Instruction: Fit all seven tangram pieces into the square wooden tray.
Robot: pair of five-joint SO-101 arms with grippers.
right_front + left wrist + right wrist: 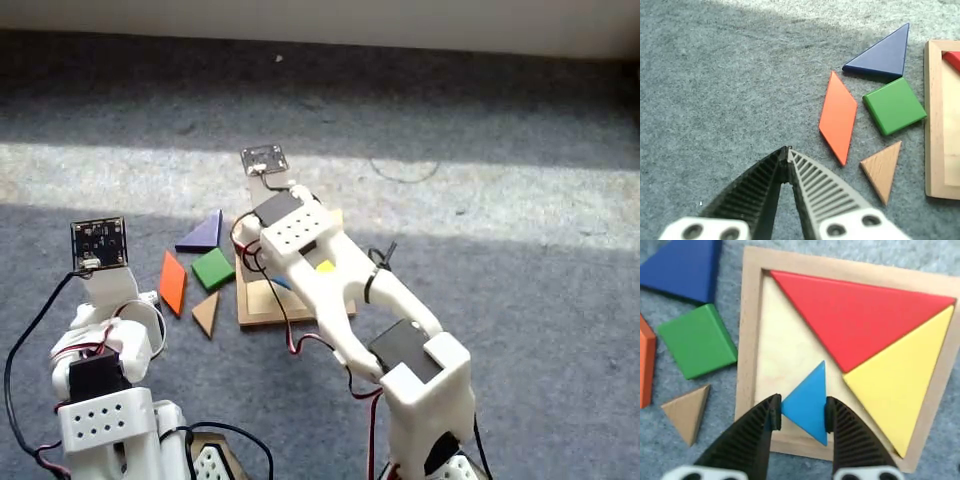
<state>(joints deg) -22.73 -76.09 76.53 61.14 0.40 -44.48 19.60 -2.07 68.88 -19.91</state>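
The right hand (802,407) is closed on the small blue triangle (810,390). One finger presses its long side and the other presses the corner across from it. The piece is inside the wooden tray (751,350), over the bare part. It may be resting on the tray floor or held just above it; that is hard to tell. Its long side runs from the tray rim toward the red triangle (850,315), with one sharp tip pointing at the red one. The yellow triangle (900,385) lies just beside it.

The piece looks light, hard and flat, with smooth paint, so it could slip. Its thin edges are the best place to hold it.

The left hand (788,152) is closed with nothing in it, above the grey tabletop (715,75). Four pieces wait outside the tray: an orange slanted piece (838,117), a green square (894,106), a dark blue triangle (885,55) and a tan triangle (882,167).

From above, the right arm (330,280) stretches over the tray. The left arm (105,330) is near the loose pieces.
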